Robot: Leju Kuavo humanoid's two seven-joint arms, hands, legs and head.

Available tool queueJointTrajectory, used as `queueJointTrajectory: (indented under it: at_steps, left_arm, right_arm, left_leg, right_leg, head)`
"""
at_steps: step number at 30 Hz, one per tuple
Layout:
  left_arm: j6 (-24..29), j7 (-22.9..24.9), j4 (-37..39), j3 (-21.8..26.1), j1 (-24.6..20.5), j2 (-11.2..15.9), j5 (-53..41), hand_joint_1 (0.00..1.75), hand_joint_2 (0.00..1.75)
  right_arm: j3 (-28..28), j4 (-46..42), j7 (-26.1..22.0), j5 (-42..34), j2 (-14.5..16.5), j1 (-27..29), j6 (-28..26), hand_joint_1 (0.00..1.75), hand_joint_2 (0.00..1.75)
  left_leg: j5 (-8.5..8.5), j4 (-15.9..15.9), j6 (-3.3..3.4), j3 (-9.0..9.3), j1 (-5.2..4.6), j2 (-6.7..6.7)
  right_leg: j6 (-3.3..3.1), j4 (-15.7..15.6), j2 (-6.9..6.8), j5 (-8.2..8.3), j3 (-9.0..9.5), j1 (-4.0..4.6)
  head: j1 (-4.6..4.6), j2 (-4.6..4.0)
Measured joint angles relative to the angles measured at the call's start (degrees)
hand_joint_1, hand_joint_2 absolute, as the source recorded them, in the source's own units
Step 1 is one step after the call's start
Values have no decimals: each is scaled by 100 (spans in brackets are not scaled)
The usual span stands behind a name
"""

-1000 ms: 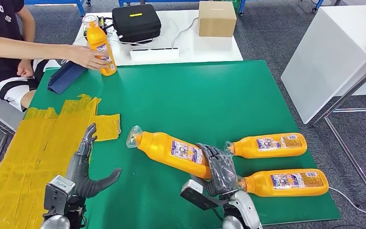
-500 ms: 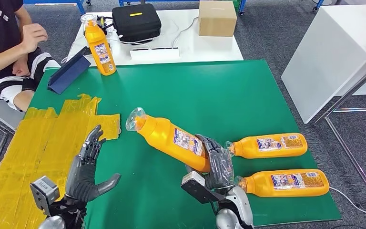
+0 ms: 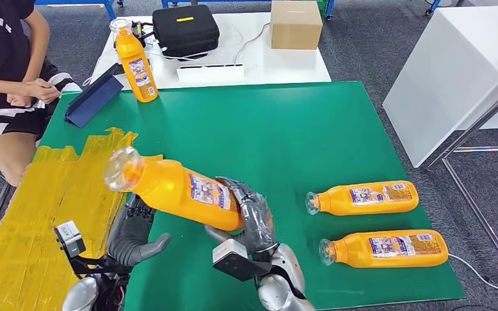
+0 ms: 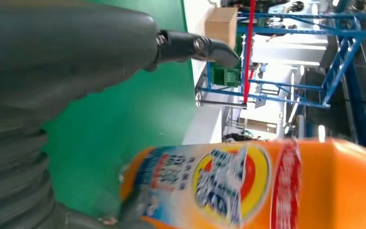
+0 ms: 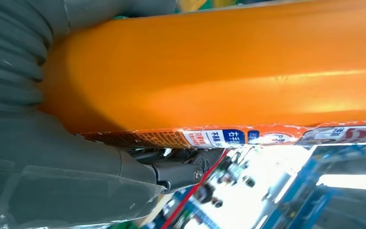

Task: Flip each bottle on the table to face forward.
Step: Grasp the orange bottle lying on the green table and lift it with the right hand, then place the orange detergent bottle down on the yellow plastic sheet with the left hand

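My right hand grips the base end of an orange bottle and holds it above the green mat, tilted, its clear cap up and to the left. Up close, the right wrist view has that bottle against the thumb. My left hand is open just beneath the lifted bottle, fingers spread, and its wrist view looks at the bottle's label. Two more orange bottles lie on their sides at the right, one farther and one nearer, caps pointing left. A fourth bottle stands upright at the mat's far left.
The green mat has yellow tape patches on its left. A blue folder lies by the upright bottle. A person sits at the far left. Behind are a black case and a cardboard box.
My right hand has lifted the bottle off the mat and carried it left, above my left hand. The person let go of the upright bottle and drew the arm back.
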Motion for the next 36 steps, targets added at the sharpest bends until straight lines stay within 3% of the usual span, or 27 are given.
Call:
queueJointTrajectory:
  at_steps: [15, 36]
  left_arm:
    - [-204, -28, 371, -116, -215, 242, 511, 0, 175]
    - [-200, -28, 269, -367, -149, 286, 517, 0, 175]
  right_arm:
    - [879, 1309, 83, 4, 64, -609, 69, 175, 175]
    - [1110, 2489, 99, -136, 183, -1009, 59, 175, 175]
  left_leg:
    - [0, 0, 0, -2, 0, -1]
    - [0, 0, 0, -3, 0, -1]
  right_leg:
    - [0, 0, 0, 0, -2, 0]
    - [0, 0, 0, 0, -3, 0]
  head:
    - [2, 0]
    - [1, 0]
